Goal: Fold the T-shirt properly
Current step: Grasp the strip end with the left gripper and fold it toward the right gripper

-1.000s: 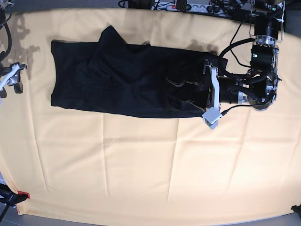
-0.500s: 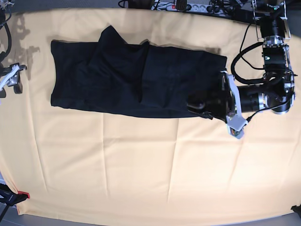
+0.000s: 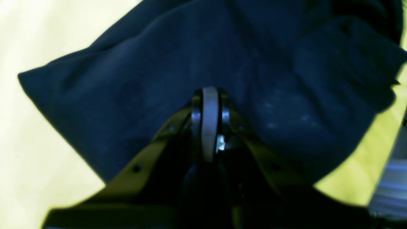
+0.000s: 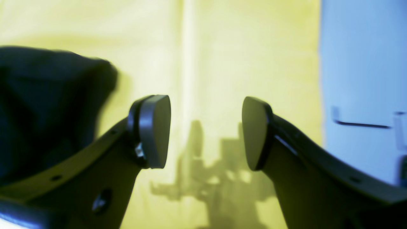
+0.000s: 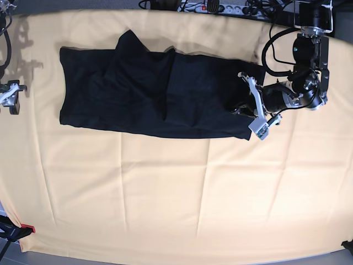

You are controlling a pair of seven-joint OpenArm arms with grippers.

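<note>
Across the upper part of the cream tablecloth (image 5: 165, 193), the black T-shirt (image 5: 138, 91) is lying in a long, partly folded band, its length running from side to side in the base view. Its end toward the robot's right is spreading fairly flat, while a pointed bit of fabric is sticking up beyond the top edge, near that same end. Toward the robot's left, a folded layer is lying over the band, its slanting inner edge showing in the middle of the shirt. The left gripper (image 3: 208, 127) is hovering over this folded part, its fingers clenched together (no cloth is showing between them in the wrist view), and whether the tips are touching the fabric I cannot tell. The right gripper (image 4: 205, 132) is hanging over bare tablecloth, off the shirt's other end, its fingers standing wide apart and gripping nothing. Beneath it, a blurred shadow (image 4: 203, 178) is falling on the cloth, and a pale blue surface (image 4: 359, 63) is showing beyond the tablecloth's edge.
</note>
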